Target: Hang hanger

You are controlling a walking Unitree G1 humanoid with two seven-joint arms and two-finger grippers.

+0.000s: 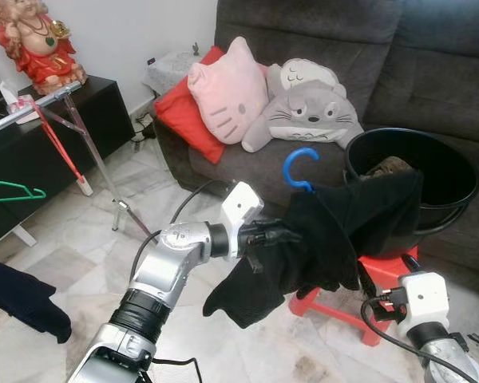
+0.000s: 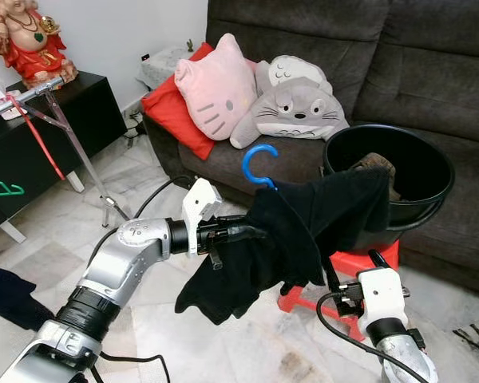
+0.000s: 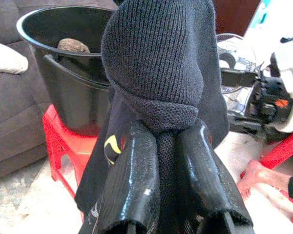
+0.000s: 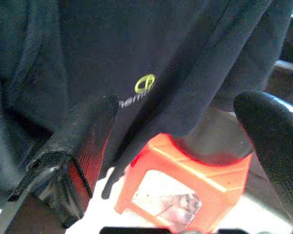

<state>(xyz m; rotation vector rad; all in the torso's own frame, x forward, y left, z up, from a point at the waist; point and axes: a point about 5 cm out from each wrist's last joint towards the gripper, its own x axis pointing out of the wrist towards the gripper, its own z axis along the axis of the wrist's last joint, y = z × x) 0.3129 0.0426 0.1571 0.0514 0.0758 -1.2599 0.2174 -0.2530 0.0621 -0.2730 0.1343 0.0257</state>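
A black garment [image 1: 319, 239] hangs on a blue hanger whose hook [image 1: 301, 163] sticks up above it. One end of the cloth hangs in front of the black tub [image 1: 431, 171]. My left gripper [image 3: 167, 131] is shut on a bunched fold of the garment, holding it in the air in front of the sofa. Under the hanging cloth and beside the red stool [image 4: 185, 180] is my right gripper [image 4: 178, 102], which is open with its fingers [image 4: 83, 141] wide apart. A yellow logo [image 4: 145, 84] shows on the cloth just above it.
A drying rack's metal rail [image 1: 32, 108] stands at the left with a green hanger [image 1: 12, 191] beside it. The tub sits on the red stool [image 1: 383, 267] against the grey sofa [image 1: 303, 24], which holds cushions. Dark cloth [image 1: 24, 299] hangs above the marble floor at the left.
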